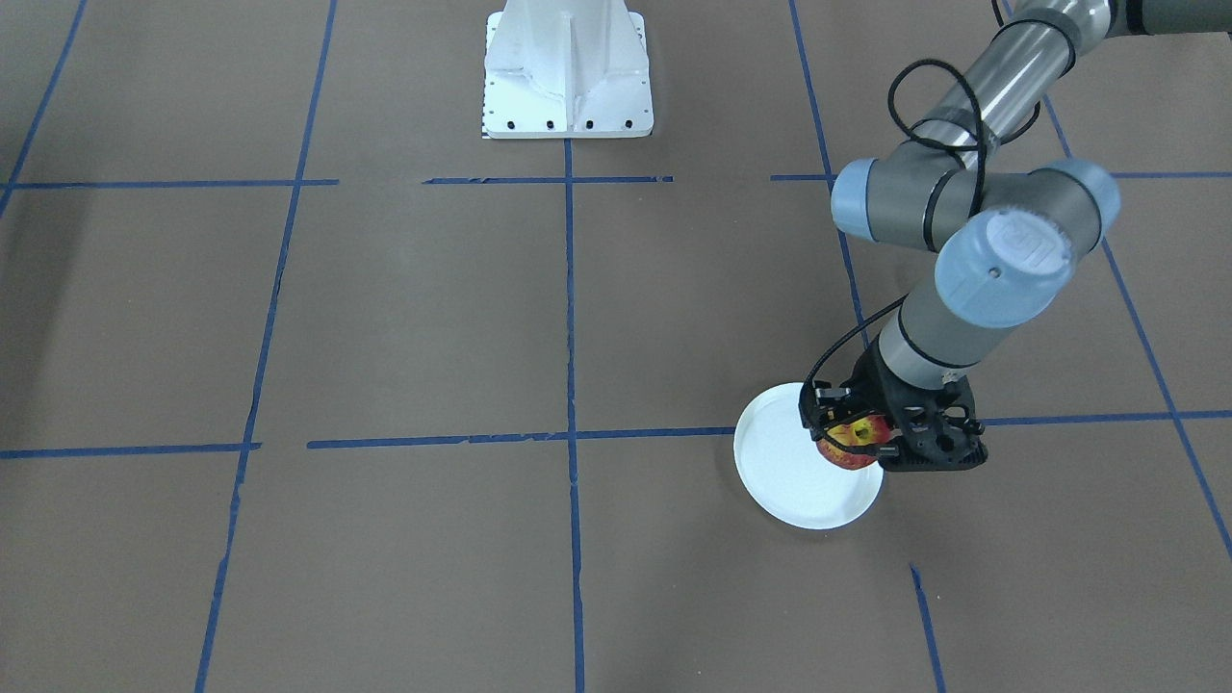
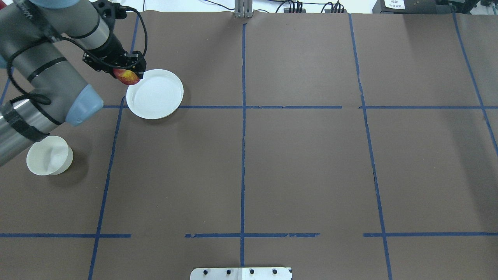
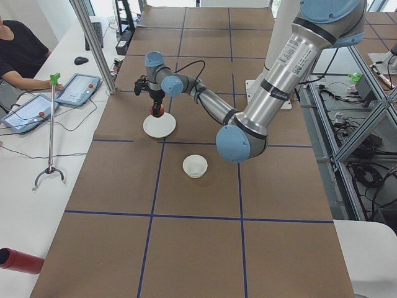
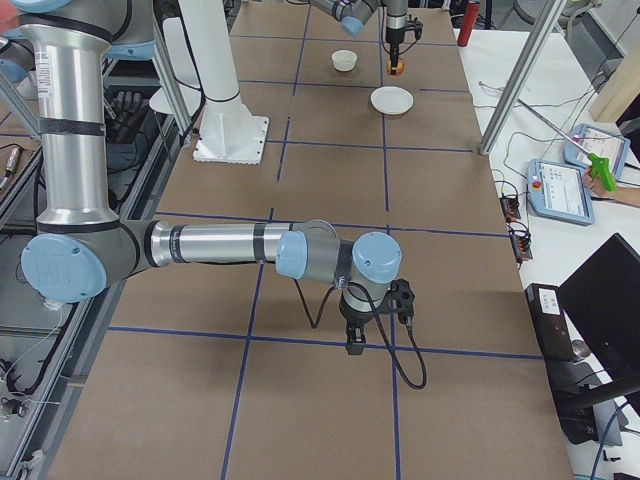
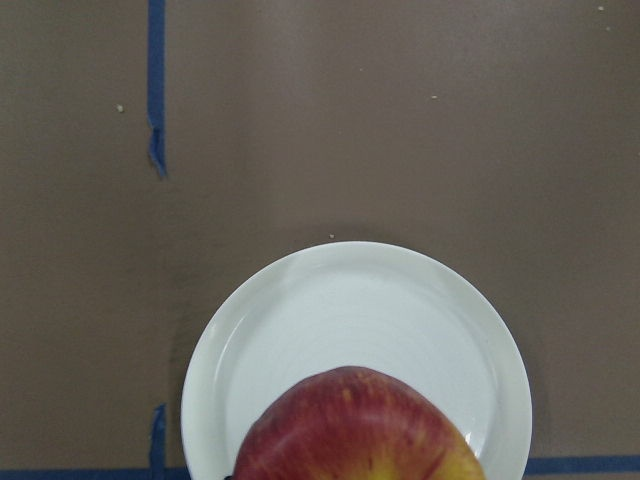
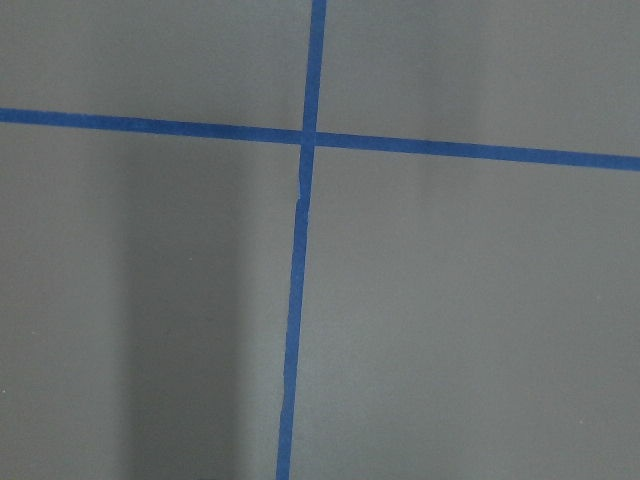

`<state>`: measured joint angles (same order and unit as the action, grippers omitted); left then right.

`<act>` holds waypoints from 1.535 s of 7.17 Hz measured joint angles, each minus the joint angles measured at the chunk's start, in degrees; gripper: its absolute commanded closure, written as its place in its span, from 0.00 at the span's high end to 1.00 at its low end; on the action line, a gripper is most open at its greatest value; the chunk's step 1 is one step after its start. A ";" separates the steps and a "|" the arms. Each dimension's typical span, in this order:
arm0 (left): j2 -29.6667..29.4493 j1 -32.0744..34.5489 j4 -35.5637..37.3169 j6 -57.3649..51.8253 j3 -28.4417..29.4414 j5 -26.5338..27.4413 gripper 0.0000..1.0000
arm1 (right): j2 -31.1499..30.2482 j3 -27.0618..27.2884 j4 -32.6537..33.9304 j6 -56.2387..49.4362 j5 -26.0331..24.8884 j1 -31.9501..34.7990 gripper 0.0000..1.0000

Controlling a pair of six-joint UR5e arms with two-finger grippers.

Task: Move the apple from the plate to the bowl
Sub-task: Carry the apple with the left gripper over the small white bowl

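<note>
Overhead exterior: left hand (image 2: 128,74) clamped on apple (image 2: 127,77), held above plate (image 2: 155,93) edge; carry step in hand; next, swing to bowl (image 2: 50,156), release; right hand (image 4: 375,325) state cannot be told.

We see matt brown paper covering the table (image 2: 303,167), blue tape lines (image 2: 243,155) on it, a smooth white plate (image 5: 360,310) with slight sheen, a matt white bowl (image 2: 48,157), and a glossy, waxy-skinned apple (image 5: 350,430)

The apple (image 2: 126,76) over the plate's (image 2: 157,97) left rim, the bowl (image 2: 48,157) well apart.
</note>
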<state>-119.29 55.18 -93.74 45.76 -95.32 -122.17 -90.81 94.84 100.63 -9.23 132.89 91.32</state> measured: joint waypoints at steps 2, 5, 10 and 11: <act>13.60 0.76 -1.27 -0.53 -13.90 0.14 0.00 | -0.01 0.00 0.00 0.00 0.00 0.00 1.00; 33.49 0.91 -19.85 1.63 -18.46 1.77 0.00 | 0.02 0.00 0.02 0.00 0.00 0.00 1.00; 37.51 -5.52 -31.78 7.71 -9.57 5.95 0.00 | 0.02 0.00 0.00 0.00 0.00 0.00 1.00; 37.55 -6.03 -31.97 7.91 -9.25 5.93 0.00 | 0.01 0.00 0.00 0.00 0.00 0.00 1.00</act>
<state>-81.74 49.15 -125.71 53.67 -104.57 -116.23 -90.81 94.83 100.64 -9.23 132.89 91.32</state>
